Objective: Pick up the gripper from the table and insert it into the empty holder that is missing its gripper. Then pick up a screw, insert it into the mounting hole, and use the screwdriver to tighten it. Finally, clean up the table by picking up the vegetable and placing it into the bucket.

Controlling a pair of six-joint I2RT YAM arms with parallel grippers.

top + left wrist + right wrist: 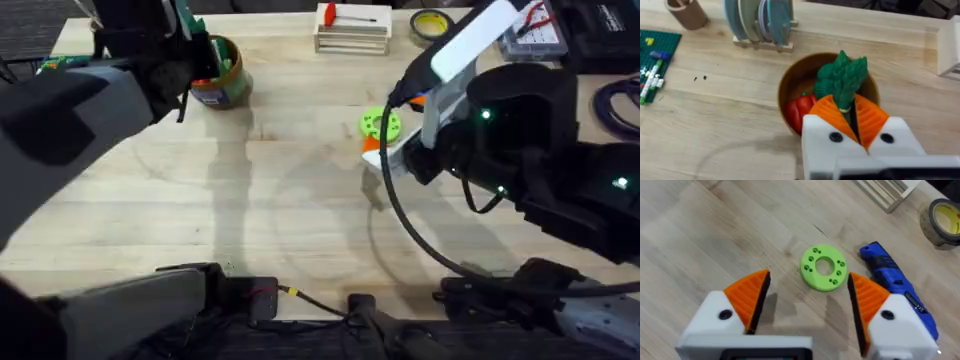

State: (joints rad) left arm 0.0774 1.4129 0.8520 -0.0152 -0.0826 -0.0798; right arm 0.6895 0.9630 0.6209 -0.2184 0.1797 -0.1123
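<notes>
Vegetable (842, 75) sits pinched in the left claw (852, 117) directly above the bucket (790, 85) near the table's (300, 190) far left edge. Right claw (807, 300) hangs spread over the green disc (823, 266), beside the screwdriver (895, 280).

Light wood-grain table (715, 225), matt; green disc (823, 266) & blue screwdriver (895, 280) smooth plastic.

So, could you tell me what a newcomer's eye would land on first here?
Probably the left claw, shut on the dark green vegetable right above the bucket, which has a red piece inside. Next, the open right claw over the bright green disc, the blue screwdriver alongside.
</notes>
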